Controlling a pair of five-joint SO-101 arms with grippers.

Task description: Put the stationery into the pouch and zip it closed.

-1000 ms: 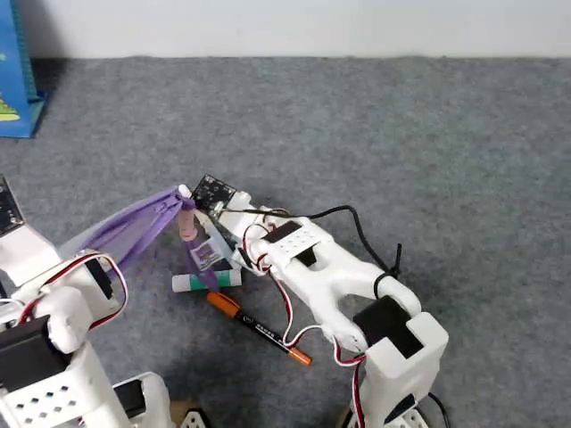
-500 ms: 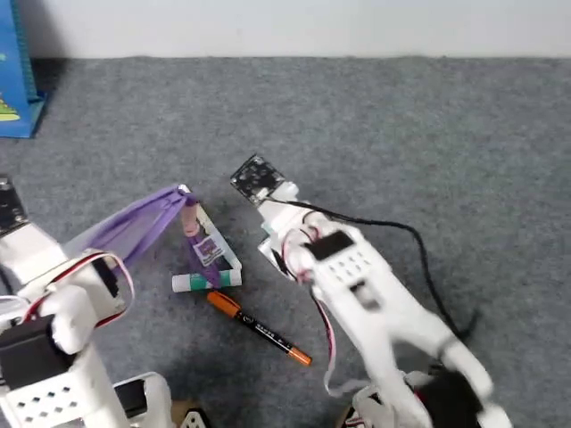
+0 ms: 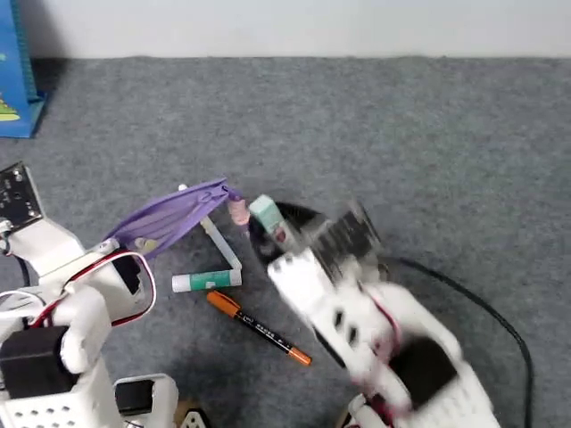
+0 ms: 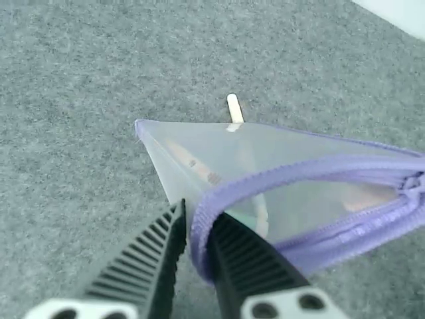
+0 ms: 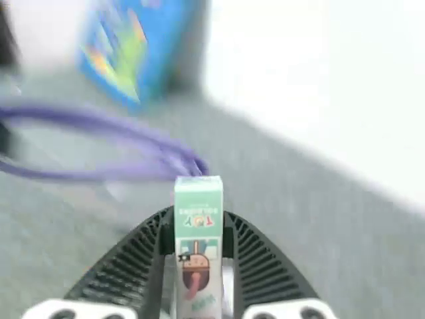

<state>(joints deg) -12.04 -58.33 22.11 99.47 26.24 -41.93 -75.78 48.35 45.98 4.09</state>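
Observation:
The translucent purple pouch [image 3: 174,217] hangs off the grey carpet, its zip mouth gaping sideways. My left gripper [image 4: 196,216] is shut on the pouch's [image 4: 292,173] zip rim; from above the left gripper [image 3: 125,245] is at the pouch's lower end. My right gripper [image 5: 198,219] is shut on a small green and white box [image 5: 198,229], and that box [image 3: 266,217] is held just right of the pouch mouth [image 5: 179,159]. A glue stick [image 3: 207,281] and an orange marker [image 3: 259,330] lie on the carpet below the pouch. A white stick [image 3: 221,243] lies beside them.
A blue box [image 3: 16,76] stands against the wall at the far left, also seen as a blue box [image 5: 129,46] behind the pouch. A black cable [image 3: 486,312] trails from the right arm. Open carpet [image 3: 401,143] spreads to the back and right.
The right arm rose, turned and now holds the green and white box up near the mouth. The pouch mouth shifted right with the left arm.

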